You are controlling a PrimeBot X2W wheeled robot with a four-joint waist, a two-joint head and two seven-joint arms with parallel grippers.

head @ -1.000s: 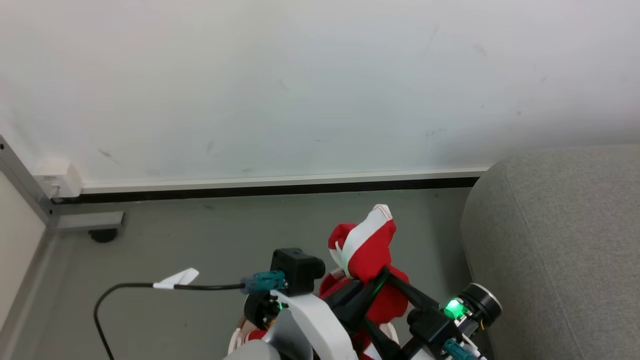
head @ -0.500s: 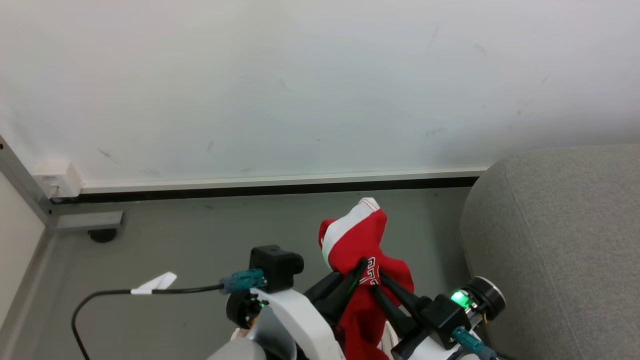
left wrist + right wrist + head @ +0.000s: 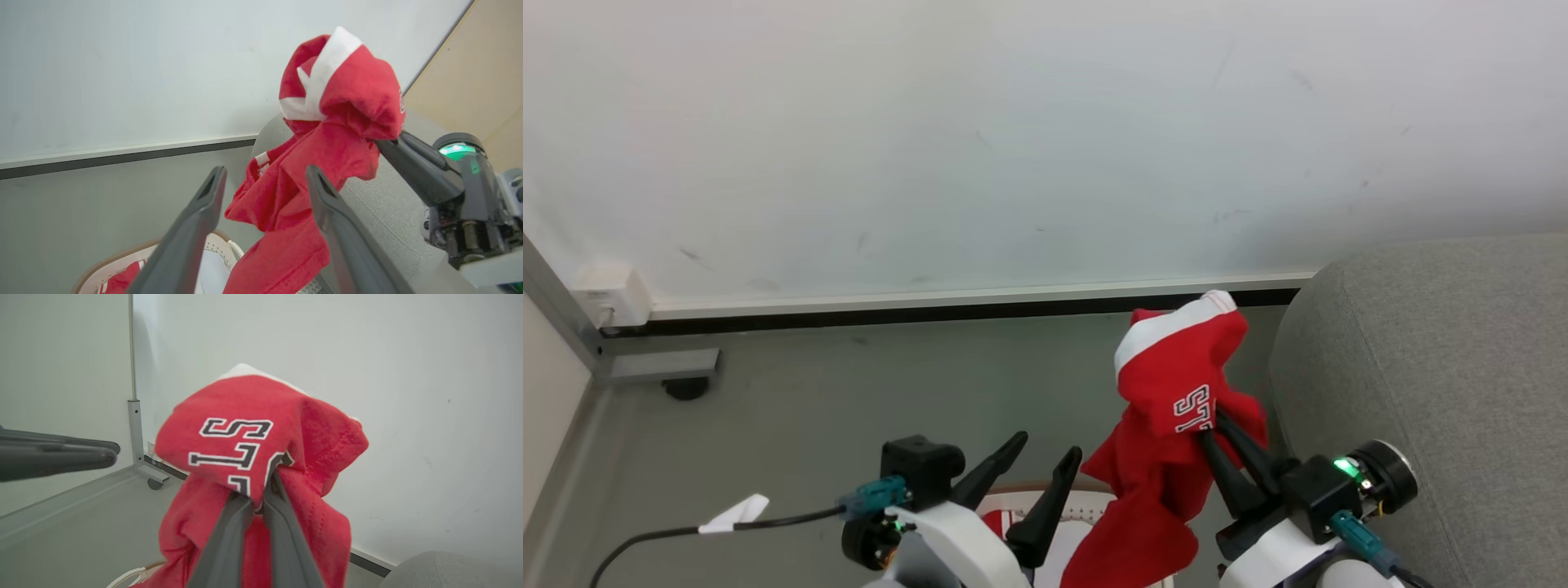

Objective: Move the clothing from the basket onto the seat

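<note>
A bright red garment (image 3: 1176,392) with a white band and outlined block letters hangs in the air, pinched by my right gripper (image 3: 1213,420), which is shut on it just left of the grey sofa (image 3: 1421,367). The right wrist view shows the fingers closed on the lettered fold (image 3: 253,428). My left gripper (image 3: 1047,445) stands open, apart from the cloth, above the cream basket (image 3: 1045,492) with its brown rim. In the left wrist view the garment (image 3: 347,102) hangs beyond the open fingers (image 3: 212,196), and more red cloth (image 3: 118,281) lies in the basket (image 3: 102,271).
A white wall with a dark baseboard (image 3: 980,310) runs behind the grey floor. A black cable with a white tag (image 3: 735,514) trails at lower left. A metal frame on a castor (image 3: 686,385) and a white box (image 3: 609,298) stand at the left.
My right gripper has carried the garment up and to the right, close to the sofa. My left gripper has let go of the cloth, opened and dropped back over the basket.
</note>
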